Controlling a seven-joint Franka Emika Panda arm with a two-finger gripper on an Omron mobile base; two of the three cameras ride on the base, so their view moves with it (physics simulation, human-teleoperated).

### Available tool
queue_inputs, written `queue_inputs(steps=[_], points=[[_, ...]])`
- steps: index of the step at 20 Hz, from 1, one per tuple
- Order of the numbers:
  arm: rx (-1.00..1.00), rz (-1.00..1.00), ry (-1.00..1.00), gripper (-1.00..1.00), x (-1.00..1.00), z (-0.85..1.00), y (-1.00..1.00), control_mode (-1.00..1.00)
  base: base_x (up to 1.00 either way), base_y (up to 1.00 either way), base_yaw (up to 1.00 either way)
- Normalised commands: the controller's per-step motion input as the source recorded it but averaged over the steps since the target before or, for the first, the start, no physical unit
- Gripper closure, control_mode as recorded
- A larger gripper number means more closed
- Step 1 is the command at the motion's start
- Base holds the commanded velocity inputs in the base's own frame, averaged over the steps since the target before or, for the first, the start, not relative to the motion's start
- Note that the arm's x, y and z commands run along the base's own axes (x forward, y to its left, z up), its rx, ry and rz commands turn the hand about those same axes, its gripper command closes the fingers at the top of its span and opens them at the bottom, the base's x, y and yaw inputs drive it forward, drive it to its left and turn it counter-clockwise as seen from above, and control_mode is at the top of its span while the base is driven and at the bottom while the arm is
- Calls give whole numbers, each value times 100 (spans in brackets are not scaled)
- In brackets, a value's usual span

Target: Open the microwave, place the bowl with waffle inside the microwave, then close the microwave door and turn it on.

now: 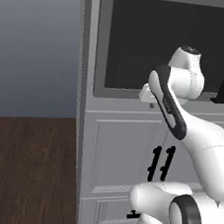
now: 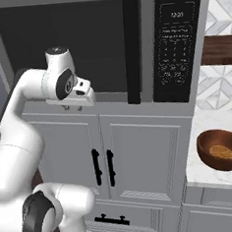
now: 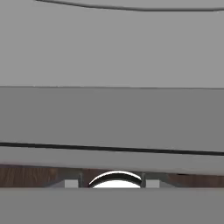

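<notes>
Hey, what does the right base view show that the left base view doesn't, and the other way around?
Right base view alone: the black control panel with keypad, the brown round bowl holding a waffle on the white marble counter, and a patterned tile backsplash.

Left base view mostly, with only slivers in the right: the dark wood plank floor and a plain blue-grey wall.

Both: the grey built-in microwave with its dark glass door shut, the long black vertical door handle, the grey panelled cabinets with short black handles, and the white arm.
</notes>
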Motion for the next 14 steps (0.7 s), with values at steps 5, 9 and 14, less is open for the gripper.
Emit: queue_inputs(steps=[5, 9, 14], points=[[0, 0, -9, -100, -30, 0, 0, -100, 0, 0, 0], [1, -1, -51, -100, -90, 19, -7, -100, 0, 0, 0], [5, -14, -46, -100, -90, 51, -55, -100, 0, 0, 0]])
